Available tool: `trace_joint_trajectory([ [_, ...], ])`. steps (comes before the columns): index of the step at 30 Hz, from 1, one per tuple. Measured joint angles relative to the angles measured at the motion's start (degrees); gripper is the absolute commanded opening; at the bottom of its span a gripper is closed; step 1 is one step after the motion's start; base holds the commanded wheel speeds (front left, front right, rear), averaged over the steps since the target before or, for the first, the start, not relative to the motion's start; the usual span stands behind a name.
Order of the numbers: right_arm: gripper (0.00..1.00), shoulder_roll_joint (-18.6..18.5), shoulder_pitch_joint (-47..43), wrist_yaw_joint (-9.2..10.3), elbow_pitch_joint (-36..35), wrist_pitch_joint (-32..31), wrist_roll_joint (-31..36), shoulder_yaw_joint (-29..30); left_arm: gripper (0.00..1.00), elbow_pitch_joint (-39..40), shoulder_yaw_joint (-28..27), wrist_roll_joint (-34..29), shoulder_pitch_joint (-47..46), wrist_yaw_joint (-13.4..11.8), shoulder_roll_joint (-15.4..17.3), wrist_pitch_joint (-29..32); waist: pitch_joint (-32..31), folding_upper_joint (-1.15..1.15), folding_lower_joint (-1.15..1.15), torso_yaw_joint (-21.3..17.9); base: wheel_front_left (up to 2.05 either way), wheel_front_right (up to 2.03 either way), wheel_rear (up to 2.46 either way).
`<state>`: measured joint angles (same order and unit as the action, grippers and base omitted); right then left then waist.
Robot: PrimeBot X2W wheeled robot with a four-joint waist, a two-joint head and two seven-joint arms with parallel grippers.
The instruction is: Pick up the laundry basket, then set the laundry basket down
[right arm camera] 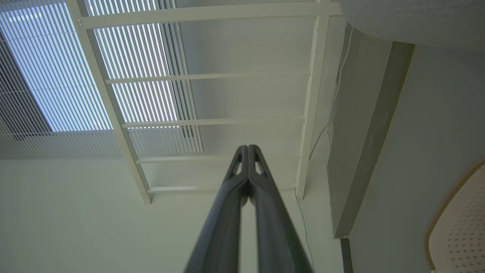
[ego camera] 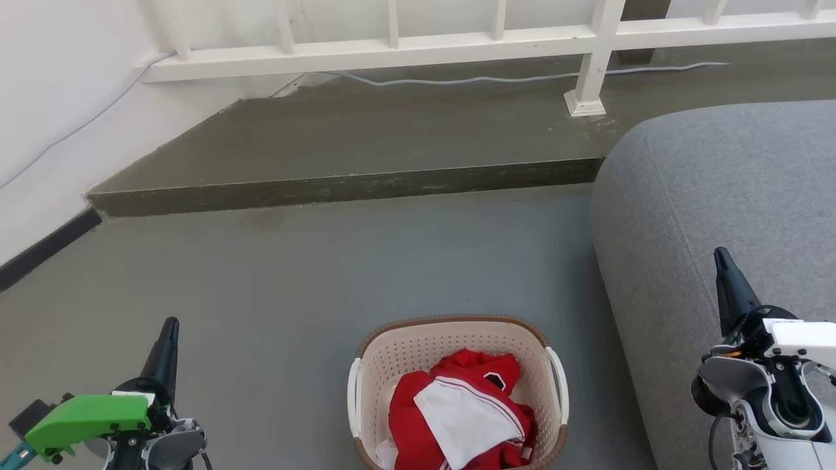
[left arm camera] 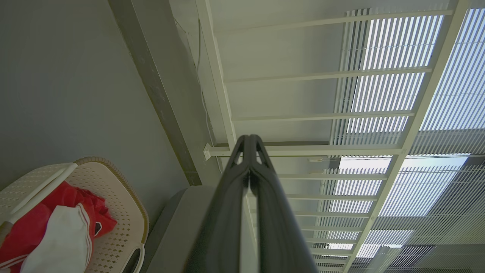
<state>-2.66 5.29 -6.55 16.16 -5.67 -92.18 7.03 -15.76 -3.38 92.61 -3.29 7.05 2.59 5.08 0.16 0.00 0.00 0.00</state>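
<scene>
The laundry basket (ego camera: 450, 343), cream perforated plastic with a brown rim and two white side handles, stands on the grey floor at the bottom centre of the head view, holding red and white clothes. My left gripper (ego camera: 171, 324) hovers well to its left, fingers pressed together and empty. My right gripper (ego camera: 720, 253) is off to the basket's right, over the sofa, also shut on nothing. The left wrist view has the basket (left arm camera: 121, 212) at its lower left, beside the shut left gripper (left arm camera: 249, 137). A corner of the basket (right arm camera: 464, 223) edges into the right wrist view, right of the right gripper (right arm camera: 248, 147).
A grey sofa (ego camera: 731, 215) fills the right side, close to the basket. Beyond lies a raised concrete step (ego camera: 353, 150), then a white railing (ego camera: 496, 39) with a cable (ego camera: 496, 79) along its foot. A white wall (ego camera: 46, 111) stands at the left. Open floor (ego camera: 294, 274) lies ahead.
</scene>
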Motion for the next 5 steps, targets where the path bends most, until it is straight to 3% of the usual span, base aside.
trace_joint_trajectory([
  [5,0.00,0.01,0.00,0.00,-0.01,-0.01,0.00,0.00,0.00,0.00,-0.02,0.00,0.00,0.00,0.00,0.00,0.00,0.00,0.00,0.00,0.00,0.00,0.00],
])
